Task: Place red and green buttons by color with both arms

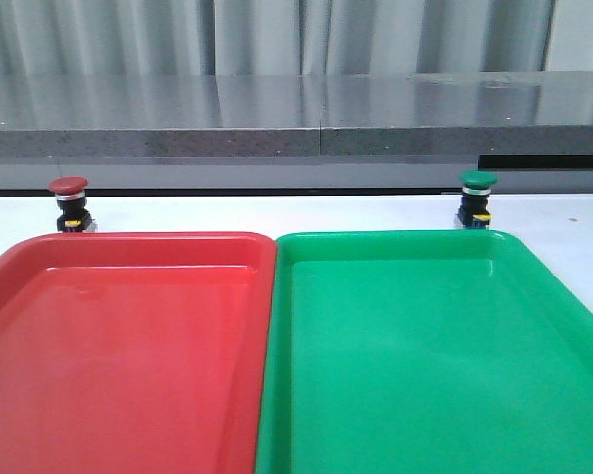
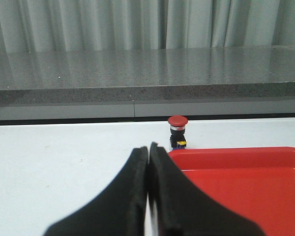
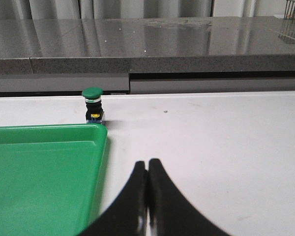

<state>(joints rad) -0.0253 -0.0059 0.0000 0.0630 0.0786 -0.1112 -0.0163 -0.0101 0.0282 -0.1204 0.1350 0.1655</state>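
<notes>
Front view: white table (image 1: 277, 209), grey stone-look ledge (image 1: 296, 114) across the back, pale pleated curtain (image 1: 277, 35) above. Red tray (image 1: 40, 267) left, green tray (image 1: 534, 276) right, side walls touching at centre. Red button (image 1: 69, 203) upright on table just beyond red tray's far left corner, cap up, long axis vertical. Green button (image 1: 476, 197) upright just beyond green tray's far right corner, same posture. Both outside the trays. No arm seen.

Left wrist view: same white top, ledge and curtain. Left gripper (image 2: 148, 147) with black fingers (image 2: 130, 196) pressed together, holding nothing, well above bare table beside the red tray's corner. Red button beyond the fingertips, slightly off toward the tray side, well apart from them, standing at the tray's far rim, cap up, yellow tab facing camera.

Right wrist view: white top, ledge with dark recess beneath. Right gripper (image 3: 147, 162) fingers (image 3: 164, 206) likewise closed on nothing, over bare table beside green tray. Green button ahead and off toward the tray side, well apart, upright at the tray's far corner, vertical axis, yellow tab toward camera.
</notes>
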